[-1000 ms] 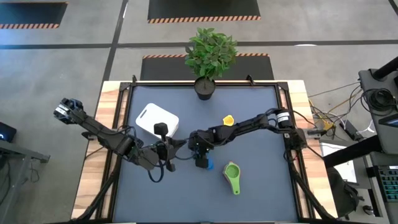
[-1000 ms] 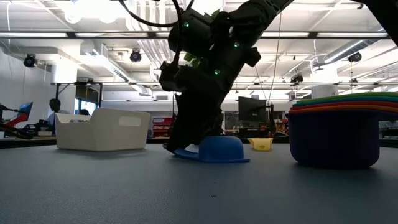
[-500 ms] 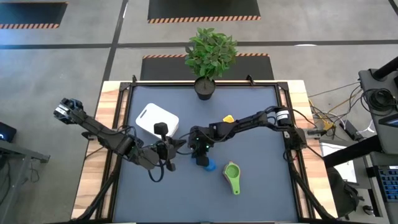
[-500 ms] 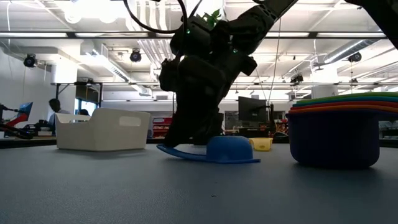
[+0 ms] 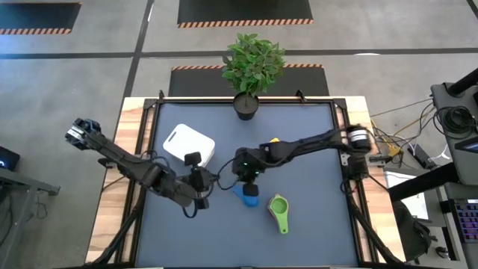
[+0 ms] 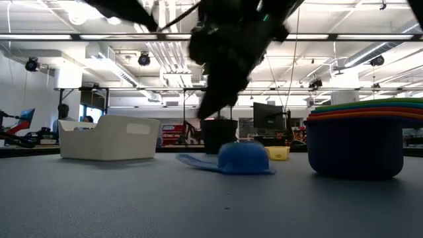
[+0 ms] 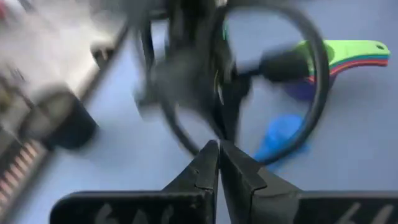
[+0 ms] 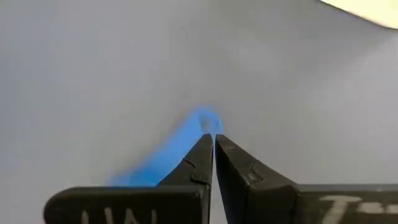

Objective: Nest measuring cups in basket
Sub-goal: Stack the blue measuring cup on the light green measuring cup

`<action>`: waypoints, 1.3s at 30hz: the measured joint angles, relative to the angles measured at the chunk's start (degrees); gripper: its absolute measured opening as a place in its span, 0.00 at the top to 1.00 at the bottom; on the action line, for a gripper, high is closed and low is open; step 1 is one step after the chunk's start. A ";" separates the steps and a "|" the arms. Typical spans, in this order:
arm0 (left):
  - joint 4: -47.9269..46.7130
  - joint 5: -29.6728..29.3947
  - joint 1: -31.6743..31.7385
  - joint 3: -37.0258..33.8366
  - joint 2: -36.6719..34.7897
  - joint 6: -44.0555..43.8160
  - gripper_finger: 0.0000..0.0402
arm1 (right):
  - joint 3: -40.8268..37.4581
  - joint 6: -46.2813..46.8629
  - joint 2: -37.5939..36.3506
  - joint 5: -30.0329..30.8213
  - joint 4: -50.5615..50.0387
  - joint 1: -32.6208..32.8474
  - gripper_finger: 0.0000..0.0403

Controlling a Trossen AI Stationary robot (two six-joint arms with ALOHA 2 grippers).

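Note:
The blue measuring cup (image 6: 242, 158) lies upside down on the table, rim down, its flat handle (image 6: 195, 160) pointing away from the bowl. My right gripper (image 5: 243, 179) is shut just above it, and the handle's end (image 8: 202, 119) shows just past its fingertips (image 8: 214, 138). The low view shows it clear of the cup. My left gripper (image 5: 205, 192) is shut and hovers over the table beside the blue cup (image 7: 280, 140). Several nested cups (image 5: 278, 209), green on top, stand near the front. A yellow cup (image 5: 274, 142) sits farther back. The white basket (image 5: 188, 144) stands at the left.
A black pot (image 5: 245, 105) with a green plant stands at the middle of the far edge. The stack of cups (image 6: 357, 139) is close to the low camera. The two arms meet near the table's middle, between the basket and the stack.
My right gripper has shut and risen off the blue cup. Half a second ago the cup lay rim down with its handle low by the fingertips; it still lies rim down on the table, shifted a little.

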 joint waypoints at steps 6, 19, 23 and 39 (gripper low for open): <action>9.71 8.21 -0.29 -9.33 4.34 -17.63 1.00 | -5.35 -0.72 -13.97 10.31 -3.85 4.60 0.98; 38.82 15.46 7.95 -12.62 21.93 -35.10 0.90 | -27.76 3.77 -33.06 22.05 12.73 16.11 0.98; 29.12 15.76 8.94 -6.58 26.08 -36.51 0.79 | -31.08 3.78 -35.92 22.12 17.28 17.43 0.98; 12.50 10.84 9.81 0.86 30.10 -41.57 0.57 | -33.64 1.73 -35.81 22.11 17.67 18.01 0.98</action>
